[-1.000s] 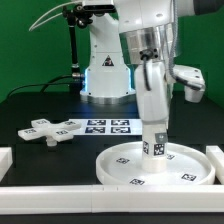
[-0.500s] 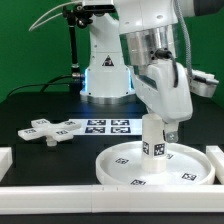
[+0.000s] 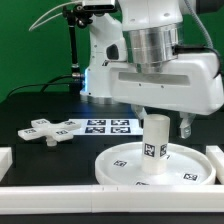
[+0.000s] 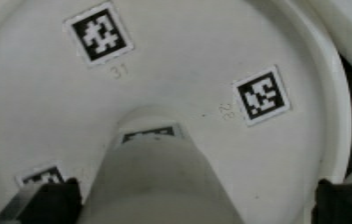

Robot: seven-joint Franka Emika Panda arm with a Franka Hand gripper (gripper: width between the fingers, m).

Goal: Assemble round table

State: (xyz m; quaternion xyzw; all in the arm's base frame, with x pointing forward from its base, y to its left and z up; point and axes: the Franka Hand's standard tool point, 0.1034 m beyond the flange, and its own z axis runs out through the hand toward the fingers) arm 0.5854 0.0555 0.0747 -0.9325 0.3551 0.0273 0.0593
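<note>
The white round disc (image 3: 112,166) lies rim-up at the front of the table, with small tags on it. The thick tagged cylinder leg (image 3: 155,148) stands upright at its centre. My gripper (image 3: 160,128) hangs over the leg's top, its wide side facing the exterior view. The jaws straddle the leg with a gap, so it is open; one finger (image 3: 185,128) shows clear of the leg. In the wrist view the leg (image 4: 199,175) runs between my dark fingertips (image 4: 48,200) above the disc (image 4: 155,90). The cross-shaped foot (image 3: 50,130) lies loose towards the exterior view's left.
The marker board (image 3: 108,126) lies flat behind the disc. White border rails run along the front (image 3: 90,195) and at both sides (image 3: 215,155). The arm's base (image 3: 105,75) stands at the back.
My hand has turned about the leg, from narrow side to wide side facing the exterior view. The leg and disc have turned a little on the spot.
</note>
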